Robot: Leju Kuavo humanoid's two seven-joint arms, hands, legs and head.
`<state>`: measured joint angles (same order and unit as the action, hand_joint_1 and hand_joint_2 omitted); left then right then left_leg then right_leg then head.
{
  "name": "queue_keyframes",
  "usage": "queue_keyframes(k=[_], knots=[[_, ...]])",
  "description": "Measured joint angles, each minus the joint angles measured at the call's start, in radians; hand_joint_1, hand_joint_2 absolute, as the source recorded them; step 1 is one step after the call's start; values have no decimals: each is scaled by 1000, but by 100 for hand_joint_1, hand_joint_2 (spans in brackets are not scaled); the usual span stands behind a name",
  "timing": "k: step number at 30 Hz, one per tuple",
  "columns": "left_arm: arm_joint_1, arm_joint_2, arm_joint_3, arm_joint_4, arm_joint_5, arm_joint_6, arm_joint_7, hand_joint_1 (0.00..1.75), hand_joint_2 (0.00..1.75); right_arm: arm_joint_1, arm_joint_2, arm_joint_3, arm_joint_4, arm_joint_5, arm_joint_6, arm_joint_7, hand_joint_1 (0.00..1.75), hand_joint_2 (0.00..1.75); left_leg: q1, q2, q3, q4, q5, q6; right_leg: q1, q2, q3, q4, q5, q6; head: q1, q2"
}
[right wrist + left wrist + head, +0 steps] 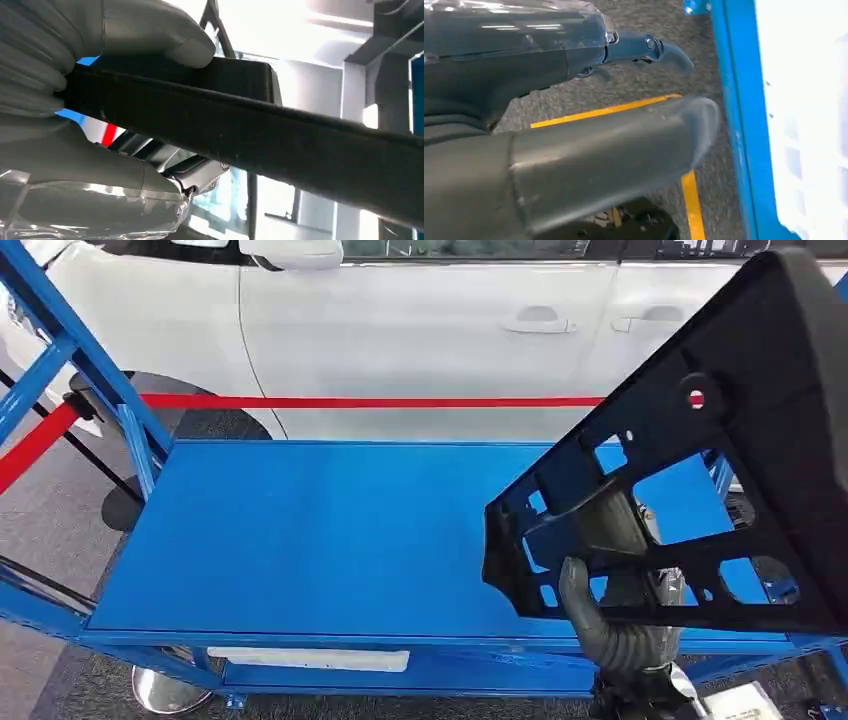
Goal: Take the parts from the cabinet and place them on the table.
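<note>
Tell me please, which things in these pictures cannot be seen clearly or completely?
- Black part: head view, its upper and right portions are cut off by the picture's edge.
- Right hand: head view, mostly hidden behind the black part it holds.
- Blue table: head view, its right end is covered by the part.
- Left hand: left wrist view, too close and blurred to read its fingers.

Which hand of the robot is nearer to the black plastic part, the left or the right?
Right. The right hand grips the black plastic part, holding it over the blue table. The left hand is down beside the table's frame, over the floor, holding nothing.
</note>
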<state>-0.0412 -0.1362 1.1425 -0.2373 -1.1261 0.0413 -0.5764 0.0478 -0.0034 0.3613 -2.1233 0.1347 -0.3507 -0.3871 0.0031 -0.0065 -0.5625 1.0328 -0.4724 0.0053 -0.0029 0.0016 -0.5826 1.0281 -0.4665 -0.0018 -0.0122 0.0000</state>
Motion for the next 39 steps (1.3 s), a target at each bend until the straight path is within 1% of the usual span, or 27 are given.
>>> queue_keyframes(k=[1,3,5,7,9,11,12,13,15,17,18,20,21,22,23,24,26,27,28,31,32,33,34,36,37,38,39], knots=[[1,0,4,0,1,-5,-1,0,0,8,1,0,-1,0,8,-7,175,175,4,1,0,-10,8,8,2,1,1,-1,2,6,0,0],[0,-2,6,0,-4,-8,1,0,0,25,1,1,-3,0,24,-29,175,175,11,5,0,-26,23,20,-1,1,-11,36,-51,19,4,0],[-1,-2,8,0,-2,-9,10,0,0,46,1,3,-6,1,49,-58,175,175,11,6,-13,-25,31,27,-7,1,-63,177,-148,26,8,0],[0,-2,13,0,-2,-10,18,0,0,70,1,9,-6,2,68,-79,175,175,11,7,-27,-22,38,25,-11,1,-97,282,-189,32,9,0],[1,-4,16,0,-2,-10,20,0,0,84,1,14,-7,2,77,-87,175,175,12,7,-43,-15,46,20,-17,-1,-49,221,-140,36,8,0],[1,-8,20,0,-1,-10,22,0,0,88,1,18,-9,2,79,-89,175,175,14,7,-53,-8,51,12,-22,-1,60,50,-76,35,9,0],[0,-9,22,0,-2,-10,22,0,0,88,1,18,-10,2,79,-90,175,175,12,6,-57,-5,54,6,-21,-1,101,-22,-89,31,9,0],[0,-9,23,0,-1,-10,23,0,0,94,1,20,-11,2,80,-91,175,175,11,5,-57,-5,60,-2,-11,4,93,-10,-66,25,6,0],[-1,-9,26,0,0,-10,23,0,0,97,1,20,-15,2,80,-91,175,175,10,4,-60,-7,73,-18,-8,5,83,-13,-65,14,6,0],[3,-9,30,0,0,-10,23,0,0,98,2,21,-15,2,81,-91,175,175,15,3,-69,-4,75,-31,-18,1,69,-22,-45,-8,8,0],[3,-9,31,0,1,-10,24,0,0,98,2,21,-15,2,81,-91,175,175,15,3,-83,22,28,-33,-16,-1,58,-22,-35,-17,6,0],[3,-10,31,0,-1,-11,25,0,0,100,4,22,-16,1,81,-91,175,175,16,4,-121,154,-91,-38,-12,-3,34,-21,-16,-26,2,0],[2,-10,31,0,-2,-11,25,0,0,100,4,23,-16,1,81,-91,175,175,16,4,-138,229,-132,-41,-9,-4,21,-20,-7,-27,2,0],[2,-10,31,0,-2,-11,25,0,0,101,4,24,-16,1,81,-91,175,175,16,3,-146,289,-148,-42,-5,-4,7,-18,2,-27,2,0],[2,-10,31,0,-2,-10,25,0,0,101,4,25,-16,1,81,-91,175,175,16,3,-134,305,-133,-40,-3,-5,-7,-14,11,-28,2,0],[2,-10,31,0,-2,-10,25,0,0,102,4,26,-16,1,81,-91,175,175,16,3,-101,276,-98,-36,0,-6,-21,-10,18,-27,2,0],[1,-10,31,0,-2,-10,25,0,0,102,4,26,-16,1,81,-91,175,175,12,3,14,122,-41,-22,4,-5,-45,0,31,-24,1,0],[-1,-10,31,-1,-2,-11,25,0,0,102,4,26,-16,1,81,-91,175,175,6,3,76,32,-56,-11,3,-5,-50,5,38,-22,2,0],[-3,-9,31,-2,-2,-11,25,0,0,103,4,27,-18,1,81,-91,175,175,4,3,114,-38,-80,-7,9,-5,-57,8,45,-16,3,0],[-3,-9,31,-2,-2,-11,25,0,0,103,4,28,-18,1,81,-92,175,175,-4,2,97,-35,-59,5,1,-7,-51,-7,70,6,-1,0],[0,-11,31,-2,-2,-11,25,0,0,104,4,29,-18,1,81,-91,175,175,5,4,90,-50,-40,14,7,-5,-56,-8,76,13,-1,0],[-4,-11,31,-2,-2,-11,26,0,0,106,4,28,-18,1,81,-91,175,175,8,12,80,-55,-24,23,1,-1,-69,7,40,16,0,0],[-4,-11,31,-2,-2,-11,25,0,0,106,4,29,-18,1,81,-92,175,175,8,13,65,-56,-10,34,-1,0,-84,50,-26,19,5,0],[-3,-11,31,-2,-2,-11,25,0,0,107,4,29,-18,2,81,-91,175,175,7,15,36,-53,12,33,-7,-1,-118,189,-131,30,6,0],[-3,-11,31,-2,-2,-11,25,0,0,108,4,29,-18,2,81,-91,175,175,7,15,19,-49,23,31,-10,-1,-131,256,-153,34,6,0],[-3,-11,31,-2,-2,-11,25,0,0,108,4,29,-18,2,81,-91,175,175,8,16,1,-44,32,29,-12,-1,-127,290,-141,38,6,0],[-3,-11,31,-2,-2,-11,25,0,0,108,4,29,-18,2,81,-91,175,175,8,16,-15,-38,40,26,-15,-2,-104,279,-108,40,7,0]])
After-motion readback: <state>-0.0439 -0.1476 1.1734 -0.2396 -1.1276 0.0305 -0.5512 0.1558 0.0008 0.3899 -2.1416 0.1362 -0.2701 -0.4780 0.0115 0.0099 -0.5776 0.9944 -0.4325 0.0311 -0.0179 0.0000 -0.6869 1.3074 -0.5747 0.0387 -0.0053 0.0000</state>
